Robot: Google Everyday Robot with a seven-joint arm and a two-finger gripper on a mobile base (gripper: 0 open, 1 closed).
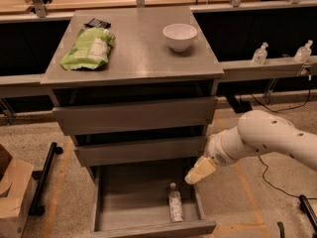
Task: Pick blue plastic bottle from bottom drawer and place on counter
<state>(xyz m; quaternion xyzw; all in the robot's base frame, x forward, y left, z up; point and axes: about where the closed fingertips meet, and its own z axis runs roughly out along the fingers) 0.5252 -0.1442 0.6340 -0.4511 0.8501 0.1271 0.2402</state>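
The bottom drawer [124, 202] of the grey cabinet stands pulled open. The blue plastic bottle [175, 205], clear with a white cap, lies on the drawer floor near its front right corner, cap pointing to the back. My gripper [198, 171] hangs at the end of the white arm, just above the drawer's right side and a little up and right of the bottle, not touching it. The counter [133, 48] is the grey cabinet top.
On the counter lie a green bag [89, 48], a small dark packet [97, 23] and a white bowl [180, 36]. Two small pump bottles [259, 54] stand on a ledge at right. A cardboard box [12, 192] sits at lower left. Cables run across the floor at right.
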